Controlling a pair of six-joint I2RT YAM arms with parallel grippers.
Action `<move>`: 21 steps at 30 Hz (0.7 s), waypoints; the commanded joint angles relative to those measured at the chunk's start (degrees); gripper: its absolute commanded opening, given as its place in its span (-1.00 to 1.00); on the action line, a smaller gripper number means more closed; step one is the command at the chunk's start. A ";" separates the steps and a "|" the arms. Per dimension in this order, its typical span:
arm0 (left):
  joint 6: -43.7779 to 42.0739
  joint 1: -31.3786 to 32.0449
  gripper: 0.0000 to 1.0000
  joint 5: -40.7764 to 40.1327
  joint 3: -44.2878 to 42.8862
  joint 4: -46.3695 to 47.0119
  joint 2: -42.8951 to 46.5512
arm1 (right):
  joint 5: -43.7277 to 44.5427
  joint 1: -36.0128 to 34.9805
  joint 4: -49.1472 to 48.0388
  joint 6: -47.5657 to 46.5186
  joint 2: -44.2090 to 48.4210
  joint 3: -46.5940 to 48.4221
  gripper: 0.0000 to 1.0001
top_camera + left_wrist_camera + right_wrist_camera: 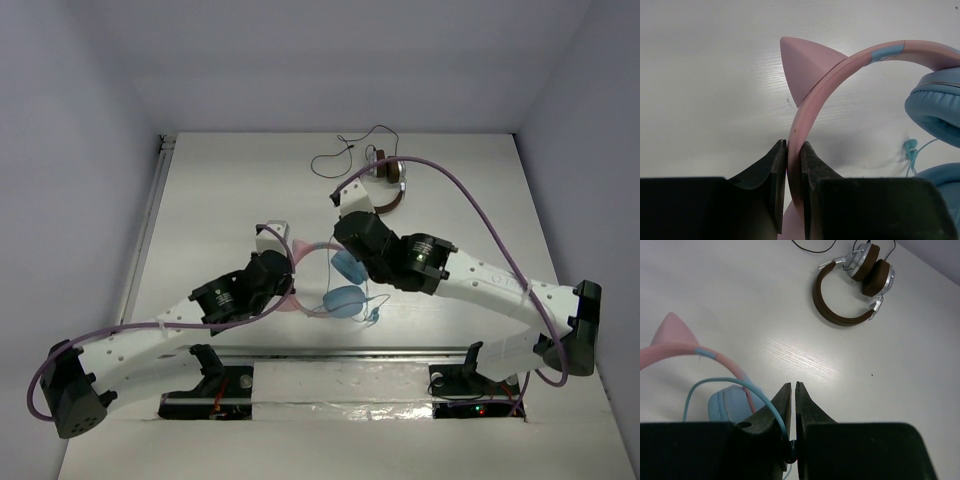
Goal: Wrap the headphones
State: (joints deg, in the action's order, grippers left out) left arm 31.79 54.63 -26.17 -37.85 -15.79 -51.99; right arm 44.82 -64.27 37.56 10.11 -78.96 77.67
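The headphones (345, 298) are held up above mid-table, with a pink cat-ear headband (812, 95) and light blue ear cups (935, 107). My left gripper (793, 145) is shut on the headband just below one cat ear. In the top view the left gripper (288, 272) sits at the band's left side. My right gripper (790, 386) is shut on the thin light blue cable (725, 381), which arcs leftward over an ear cup (730, 400) and is pinched deep between the jaws. The right gripper (352, 252) hovers above the cups. A loose loop of cable (378, 305) is beside them.
Brown-and-silver headphones (392, 185) with a black cable (345, 150) lie at the back of the table, also in the right wrist view (850, 290). Grey walls enclose the table on three sides. A purple hose (480, 215) arcs over the right arm.
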 commanded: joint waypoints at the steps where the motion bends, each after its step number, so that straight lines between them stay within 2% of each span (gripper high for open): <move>1: -1.98 0.12 -1.00 5.07 -2.14 2.69 0.40 | 0.36 1.86 -6.71 -3.25 1.00 -0.50 -1.00; 4: -2.87 0.12 -1.00 7.63 -3.28 1.74 0.22 | 1.06 2.40 -5.22 -3.52 0.56 -0.06 -1.00; 10: -3.66 0.12 -1.00 2.88 -7.67 -4.15 3.56 | -4.89 2.92 0.75 0.43 6.17 -1.29 -1.00; 13: -7.17 0.12 -1.00 6.91 -9.87 -4.42 4.00 | -3.52 3.88 1.20 1.66 7.41 -4.10 -1.00; 17: -10.69 0.12 -1.00 17.36 -11.63 -3.20 4.35 | -3.86 6.00 -3.88 1.23 8.64 -7.09 -1.00; 21: -10.96 -1.01 -1.00 19.41 -14.62 -3.81 5.40 | -4.48 8.54 -12.14 0.70 11.36 -9.72 -1.00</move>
State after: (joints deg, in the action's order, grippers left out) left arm 21.67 54.50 -11.46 -47.97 -23.09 -48.88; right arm 40.45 -56.95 33.67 10.72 -70.41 68.75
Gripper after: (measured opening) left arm 0.102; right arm 0.105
